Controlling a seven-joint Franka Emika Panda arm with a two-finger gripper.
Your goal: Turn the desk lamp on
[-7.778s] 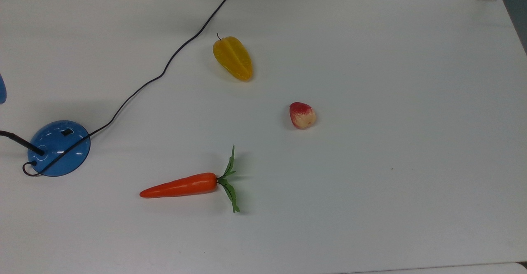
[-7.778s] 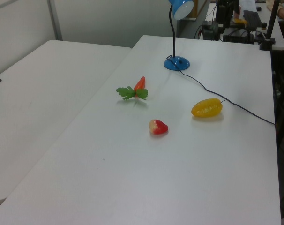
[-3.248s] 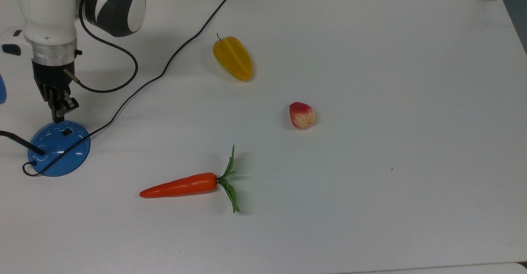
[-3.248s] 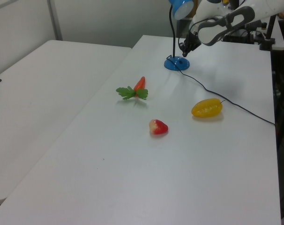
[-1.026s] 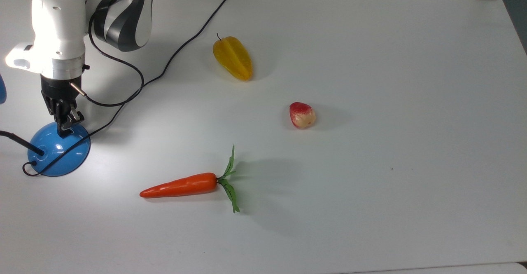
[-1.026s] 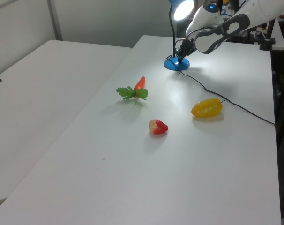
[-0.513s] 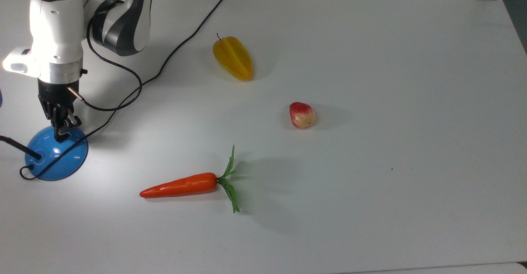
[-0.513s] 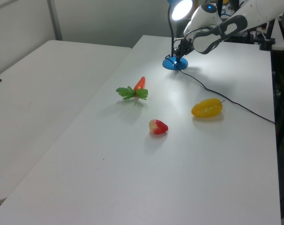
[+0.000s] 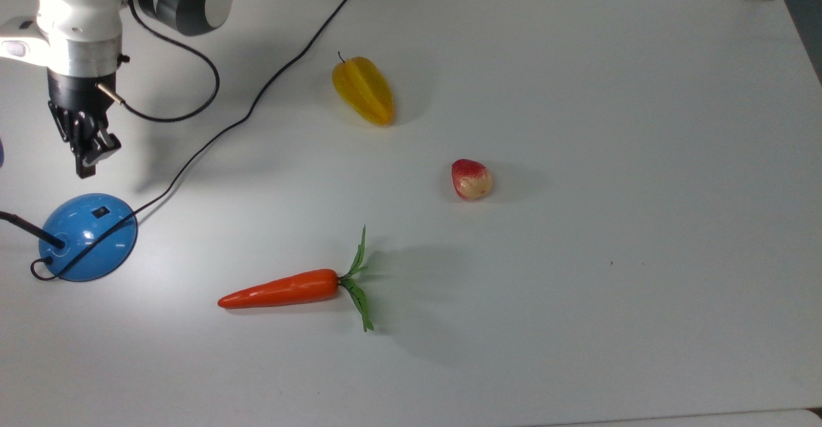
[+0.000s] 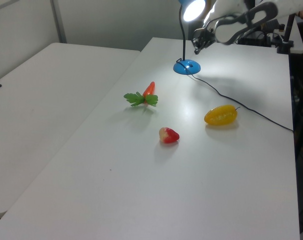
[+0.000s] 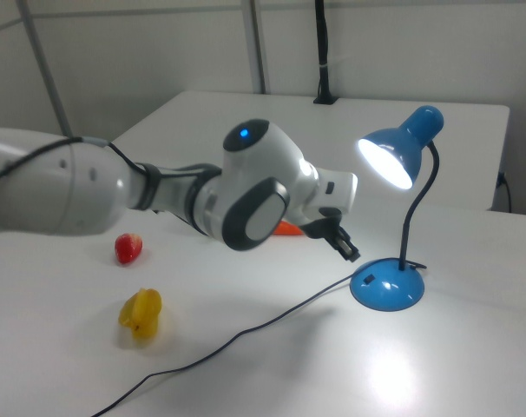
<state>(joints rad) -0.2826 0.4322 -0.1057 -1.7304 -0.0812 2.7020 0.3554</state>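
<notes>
In the top view I'm seeing my gripper (image 9: 87,157) hanging above the desk lamp (image 9: 88,237), fingers pressed together, at the table's (image 9: 578,93) left. In the left view the lamp is glowing. In the right view the gripper is hovering beside its base.

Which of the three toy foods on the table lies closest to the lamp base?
The carrot; the starfruit and strawberry lie farther from the blue base.

desk lamp (image 9: 87,237) gooseneck cut by top view's left edge (shade mostly unseen), carrot (image 11: 287,229) behind arm
</notes>
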